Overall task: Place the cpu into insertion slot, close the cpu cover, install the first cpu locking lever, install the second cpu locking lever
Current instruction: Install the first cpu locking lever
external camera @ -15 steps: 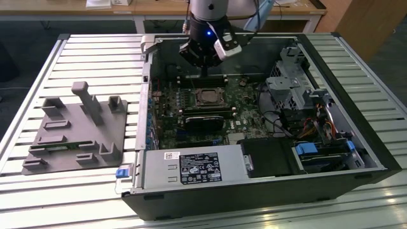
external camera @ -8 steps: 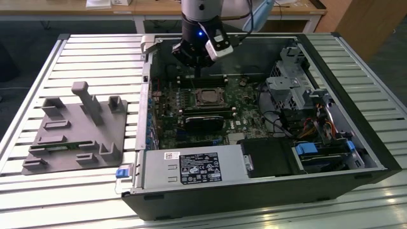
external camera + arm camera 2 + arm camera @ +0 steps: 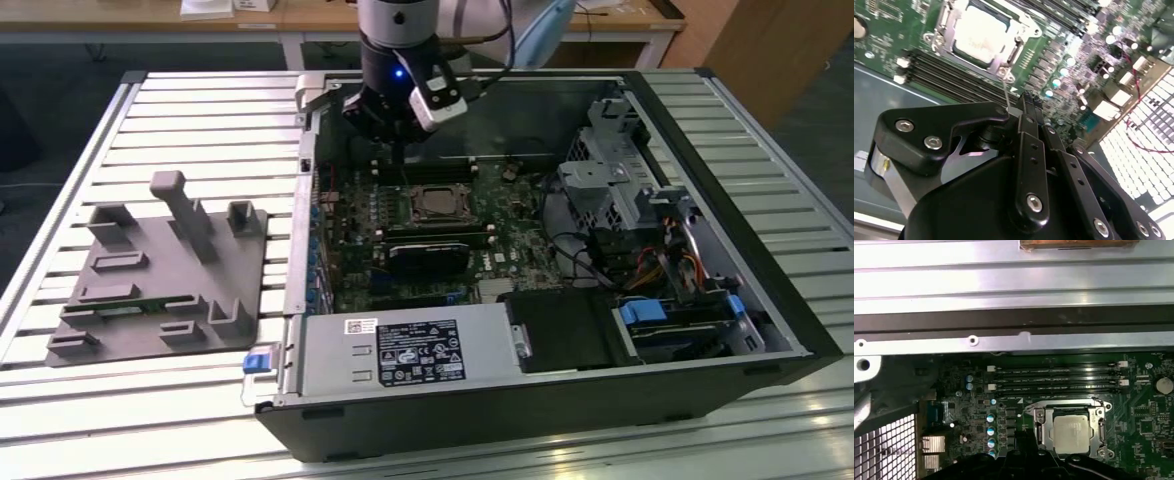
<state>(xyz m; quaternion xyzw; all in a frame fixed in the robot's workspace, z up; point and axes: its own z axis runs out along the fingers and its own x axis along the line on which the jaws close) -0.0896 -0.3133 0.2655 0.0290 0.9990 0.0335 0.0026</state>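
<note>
Exterior view: the gripper (image 3: 391, 130) hangs at eleven o'clock of the cpu (image 3: 434, 203), fingertips lost in shadow. Second wrist view: fingers (image 3: 1024, 107) pressed together, thin lever (image 3: 1005, 87) alongside, grip unclear. Cpu sits in the insertion slot (image 3: 1040, 432), cpu cover (image 3: 1009, 50) down.

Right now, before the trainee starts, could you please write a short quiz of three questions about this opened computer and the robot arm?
1. True or false: the cpu already lies in the insertion slot.
2. In the exterior view, the hand hangs over: A) the grey fixture tray; B) the green board; C) the labelled power supply.
3. Fill in (flat / upright): the cpu cover lies ____ over the cpu.

Key: 1 true; 2 B; 3 flat.
</note>
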